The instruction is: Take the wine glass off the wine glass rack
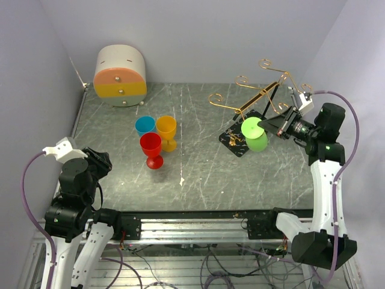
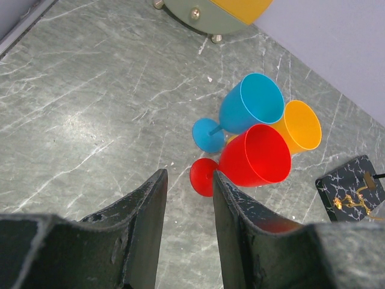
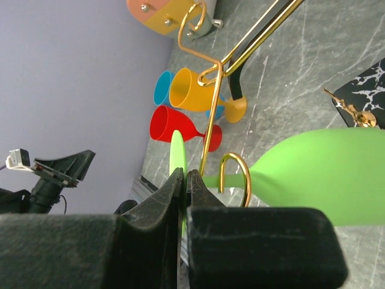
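The lime-green plastic wine glass [image 1: 257, 139] hangs upside down at the low front arm of the wine glass rack [image 1: 260, 94], a stand of thin gold wire arms with curled scroll ends on a black post and a small black square base. It is not yet free. In the right wrist view its stem runs through the end curl of one gold arm, with the bowl on one side of the wire and the flat foot on the other. The right pincer [image 3: 183, 176] is pressed together on the thin edge of that foot, pinching the glass there. That is probably because the disc sticks out beyond the rack's wire and offers two flat faces to grip. From this hold, I judge, the stem can be drawn sideways out of the open scroll. The bowl hangs over the rack's base, though I cannot tell whether it touches it. The left pincer [image 2: 189, 177] is spread and holds nothing, well to the left of the rack. It points at a red plastic goblet [image 2: 255, 155], a blue plastic goblet [image 2: 249, 103] and an orange plastic goblet [image 2: 299, 125], grouped on the grey marbled tabletop [image 1: 198, 174] left of the rack, apparently parked out of the way. A rounded white cabinet with peach and yellow drawers [image 1: 120, 75] sits farther left of the rack.
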Controlling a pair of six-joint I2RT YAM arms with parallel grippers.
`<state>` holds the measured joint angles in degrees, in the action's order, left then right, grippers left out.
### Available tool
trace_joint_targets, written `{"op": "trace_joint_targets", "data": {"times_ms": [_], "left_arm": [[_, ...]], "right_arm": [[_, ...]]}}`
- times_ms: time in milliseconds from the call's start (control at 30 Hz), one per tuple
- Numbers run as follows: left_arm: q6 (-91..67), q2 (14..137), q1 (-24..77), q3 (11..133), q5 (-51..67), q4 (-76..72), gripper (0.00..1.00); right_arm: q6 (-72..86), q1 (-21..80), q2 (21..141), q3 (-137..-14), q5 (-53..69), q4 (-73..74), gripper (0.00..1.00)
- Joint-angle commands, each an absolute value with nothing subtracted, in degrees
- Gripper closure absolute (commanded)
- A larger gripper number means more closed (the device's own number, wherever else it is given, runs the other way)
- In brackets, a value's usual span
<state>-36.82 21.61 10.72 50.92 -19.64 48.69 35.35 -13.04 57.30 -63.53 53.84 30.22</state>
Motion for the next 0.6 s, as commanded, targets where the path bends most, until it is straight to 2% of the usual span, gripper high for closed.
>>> {"op": "trace_joint_targets", "data": {"times_ms": [0, 433, 567], "left_arm": [[-36.73, 22.11, 11.06, 50.81, -19.86, 47.06, 0.53], [-36.89, 22.1, 11.07, 50.89, -20.21, 47.25, 0.53], [-36.91, 22.16, 11.07, 50.89, -20.13, 47.23, 0.53]], "right_arm": [[37.28, -12.74, 59.23, -64.95, 55.02, 24.36, 1.0], [40.65, -12.74, 62.21, -69.49, 46.09, 16.83, 1.0], [43.33, -12.74, 63.3, -70.77, 47.05, 12.22, 1.0]]}}
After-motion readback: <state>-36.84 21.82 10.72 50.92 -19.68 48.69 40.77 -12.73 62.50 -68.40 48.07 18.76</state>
